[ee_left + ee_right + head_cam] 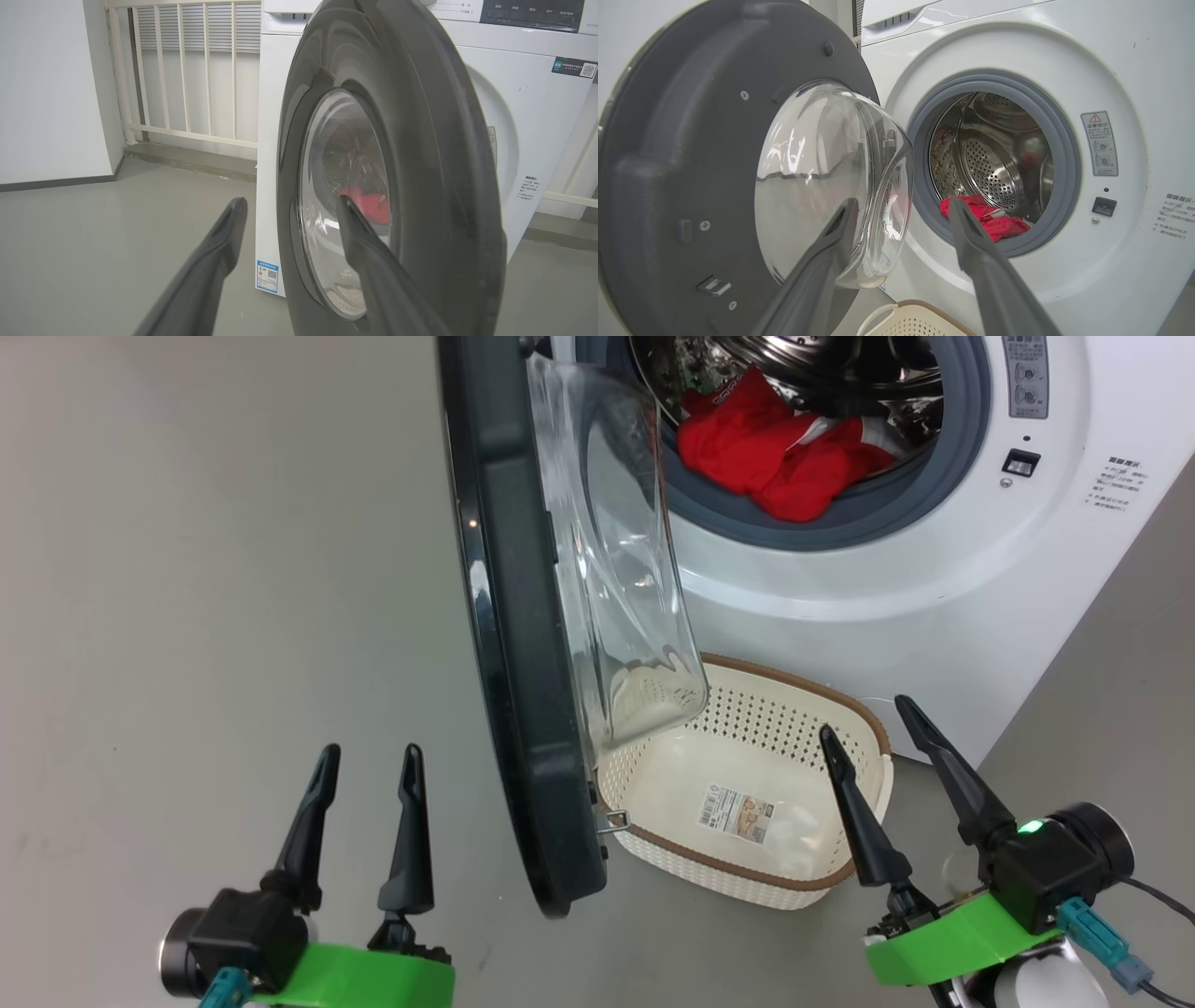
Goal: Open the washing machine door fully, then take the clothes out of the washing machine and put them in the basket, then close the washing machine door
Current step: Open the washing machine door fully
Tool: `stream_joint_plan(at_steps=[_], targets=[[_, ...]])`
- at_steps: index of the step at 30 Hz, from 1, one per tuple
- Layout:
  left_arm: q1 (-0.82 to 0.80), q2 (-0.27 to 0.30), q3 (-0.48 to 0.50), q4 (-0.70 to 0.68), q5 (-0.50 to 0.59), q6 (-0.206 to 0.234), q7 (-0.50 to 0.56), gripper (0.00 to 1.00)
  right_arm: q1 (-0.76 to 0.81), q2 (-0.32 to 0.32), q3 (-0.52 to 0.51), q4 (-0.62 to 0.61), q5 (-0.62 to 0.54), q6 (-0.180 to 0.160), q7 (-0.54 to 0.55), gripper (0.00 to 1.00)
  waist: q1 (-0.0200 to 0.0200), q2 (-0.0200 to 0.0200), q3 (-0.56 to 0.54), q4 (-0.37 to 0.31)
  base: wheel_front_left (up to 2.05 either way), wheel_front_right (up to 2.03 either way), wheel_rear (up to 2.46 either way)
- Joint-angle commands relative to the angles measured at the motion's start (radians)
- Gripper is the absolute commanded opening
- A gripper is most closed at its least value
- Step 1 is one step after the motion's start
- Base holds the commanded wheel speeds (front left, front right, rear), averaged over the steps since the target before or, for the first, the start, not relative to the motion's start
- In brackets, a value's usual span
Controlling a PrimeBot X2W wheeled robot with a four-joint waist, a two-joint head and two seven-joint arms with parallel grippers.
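Note:
The washing machine door [518, 644] stands swung out about square to the white washing machine [896, 569], its clear glass bowl [621, 551] bulging over the basket. Its outer black face [420, 154] and its grey inner side [686, 154] fill the wrist views. Red clothes [775, 453] lie at the drum's front lip [987, 219]. The cream basket [747, 784] sits on the floor below the opening and holds nothing. My left gripper [369, 761] is open, left of the door. My right gripper [868, 714] is open by the basket's right rim.
Grey floor [215, 569] spreads wide to the left of the door. A white slatted railing [187, 74] and a white wall [46, 88] stand behind the machine's left side. The door's metal latch hook [616, 819] juts over the basket's near-left rim.

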Motion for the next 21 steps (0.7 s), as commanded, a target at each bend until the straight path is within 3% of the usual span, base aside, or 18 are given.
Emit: stream_joint_plan(at_steps=[1,17,19,21], targets=[[0.001,0.015,0.035,-0.027,0.004,-0.007,-0.005,1.00,0.002,0.005,0.014,-0.031,0.015,0.006,-0.006,1.00,0.0000,0.0000,-0.003,-0.001,0.00,0.00,0.00],[0.005,0.015,0.024,-0.017,0.006,-0.009,-0.005,1.00,0.015,0.005,-0.003,-0.007,0.046,0.006,-0.006,1.00,0.0000,0.0000,-0.007,0.002,0.00,0.00,0.00],[0.004,0.015,0.022,-0.018,0.012,-0.013,-0.005,0.00,0.014,0.005,0.003,-0.004,0.048,0.006,-0.006,1.00,0.0000,0.0000,-0.006,0.000,0.00,0.00,0.00],[0.000,0.015,0.023,-0.024,0.021,-0.013,-0.005,0.00,0.012,0.005,0.006,-0.003,0.049,0.006,-0.006,1.00,0.0000,0.0000,-0.006,-0.002,0.00,0.00,0.00]])
